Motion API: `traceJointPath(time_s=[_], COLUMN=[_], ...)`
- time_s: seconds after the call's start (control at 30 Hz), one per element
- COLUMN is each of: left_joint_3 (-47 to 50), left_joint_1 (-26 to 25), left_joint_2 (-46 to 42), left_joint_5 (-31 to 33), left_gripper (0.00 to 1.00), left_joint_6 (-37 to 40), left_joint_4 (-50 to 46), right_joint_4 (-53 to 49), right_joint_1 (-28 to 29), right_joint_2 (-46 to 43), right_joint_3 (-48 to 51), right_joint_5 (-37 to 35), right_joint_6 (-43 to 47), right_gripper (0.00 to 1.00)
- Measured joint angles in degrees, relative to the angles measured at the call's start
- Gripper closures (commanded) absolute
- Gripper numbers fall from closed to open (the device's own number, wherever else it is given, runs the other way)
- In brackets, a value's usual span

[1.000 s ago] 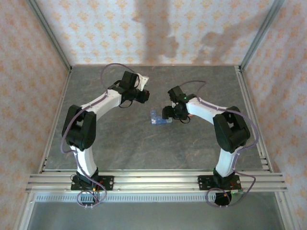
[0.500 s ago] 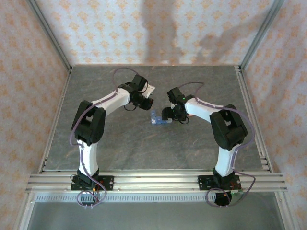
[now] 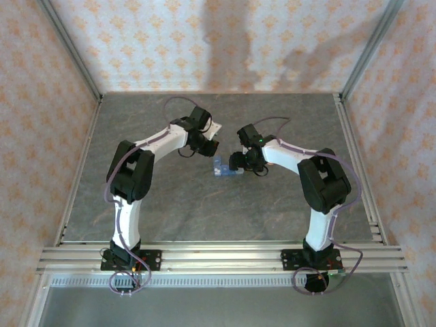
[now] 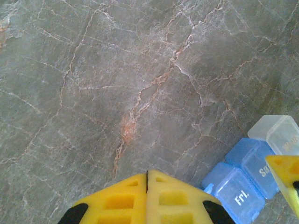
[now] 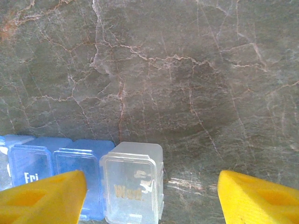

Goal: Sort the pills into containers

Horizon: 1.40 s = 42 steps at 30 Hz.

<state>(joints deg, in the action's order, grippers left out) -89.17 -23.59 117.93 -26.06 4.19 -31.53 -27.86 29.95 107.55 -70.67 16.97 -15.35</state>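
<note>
Pill-organizer strip (image 3: 223, 169) lies flat on the table (image 3: 170, 204), with blue compartments and one clear end compartment (image 5: 133, 186). Left gripper (image 4: 147, 175) is just beside the strip, over bare table, jaws pressed shut, holding nothing. Right gripper (image 5: 152, 184) is at the strip's clear end, jaws wide apart and empty. The clear compartment sits between its fingers; contact cannot be told.

Pill organizer (image 5: 74, 163) partly lost to us behind one yellow fingertip (image 5: 42, 196), cropped below the jaws, clear lid's (image 5: 133, 186) lettering blurred
</note>
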Motion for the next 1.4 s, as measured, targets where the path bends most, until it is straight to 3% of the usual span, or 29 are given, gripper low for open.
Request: traceJointPath(time_s=[0.67, 1.4], left_joint_3=[-0.3, 8.0], left_joint_1=[-1.0, -4.7], left_joint_2=[0.1, -4.1], left_joint_5=[-0.7, -2.0], left_gripper=[1.00, 1.00], left_joint_6=[0.0, -0.2], left_joint_4=[-0.6, -0.3], right_joint_4=[0.5, 0.9], right_joint_1=[0.0, 0.0], right_joint_2=[0.0, 0.0], right_joint_3=[0.2, 0.5], right_joint_5=[0.0, 0.2], right_joint_6=[-0.9, -1.8], right_gripper=[0.27, 0.28])
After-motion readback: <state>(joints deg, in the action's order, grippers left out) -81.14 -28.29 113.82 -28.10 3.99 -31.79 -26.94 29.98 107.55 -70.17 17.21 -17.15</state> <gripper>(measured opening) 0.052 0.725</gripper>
